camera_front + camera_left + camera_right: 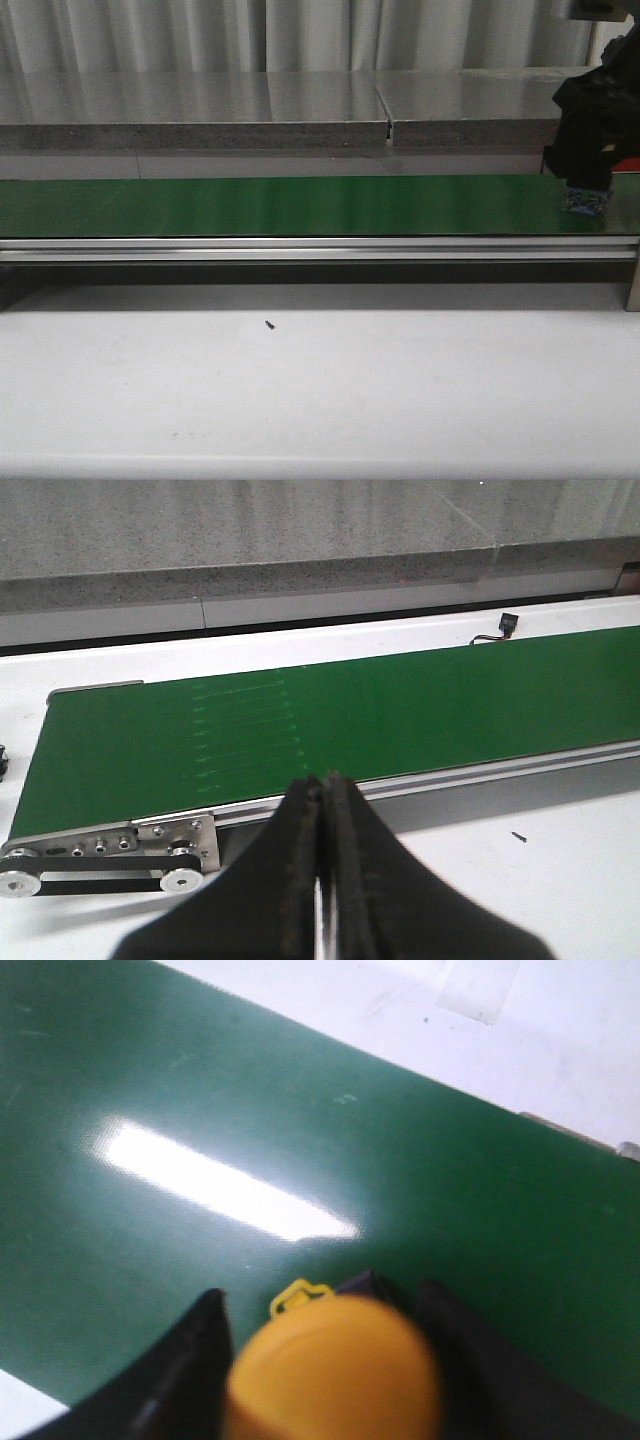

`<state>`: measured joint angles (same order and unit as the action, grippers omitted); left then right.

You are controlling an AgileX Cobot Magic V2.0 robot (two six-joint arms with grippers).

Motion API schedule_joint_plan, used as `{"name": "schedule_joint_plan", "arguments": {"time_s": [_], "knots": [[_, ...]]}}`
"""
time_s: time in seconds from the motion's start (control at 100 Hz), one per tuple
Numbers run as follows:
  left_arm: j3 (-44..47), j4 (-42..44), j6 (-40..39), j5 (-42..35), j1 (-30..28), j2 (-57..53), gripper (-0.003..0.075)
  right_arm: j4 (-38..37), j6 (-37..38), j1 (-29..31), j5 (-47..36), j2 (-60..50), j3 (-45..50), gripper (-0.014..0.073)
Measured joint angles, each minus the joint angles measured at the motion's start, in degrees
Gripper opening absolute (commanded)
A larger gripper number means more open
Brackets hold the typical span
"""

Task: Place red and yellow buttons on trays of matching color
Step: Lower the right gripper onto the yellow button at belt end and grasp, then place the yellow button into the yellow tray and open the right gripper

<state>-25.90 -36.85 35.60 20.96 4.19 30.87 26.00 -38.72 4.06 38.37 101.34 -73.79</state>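
With the right gripper [330, 1380] closing on a yellow button [335, 1370] between its fingers, just above the green belt [300, 1140], a loose pinch on that domed cap could let it slip; the left gripper [322, 880] is closed, empty.

Front camera faces forward across the green belt [280, 205] — both wrist cameras view it closer.

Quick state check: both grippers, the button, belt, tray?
left gripper: shut, empty
right gripper: closing on the yellow button, low over the belt
yellow button: between the right fingers; lifted or resting, cannot tell
green belt: no other button showing
red tray: mostly hidden, contents unseen
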Motion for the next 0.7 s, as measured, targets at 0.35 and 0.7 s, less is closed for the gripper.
{"name": "schedule_joint_plan", "arguments": {"time_s": [0.35,0.7], "knots": [[0.0,0.0,0.0,0.0,0.0,0.0,-0.0019,0.12,1.43,1.27,6.7,-2.51,0.0,0.0018],[0.0,0.0,0.0,0.0,0.0,0.0,-0.0019,-7.12,11.12,15.15,10.68,-15.72,4.05,0.0015]]}}
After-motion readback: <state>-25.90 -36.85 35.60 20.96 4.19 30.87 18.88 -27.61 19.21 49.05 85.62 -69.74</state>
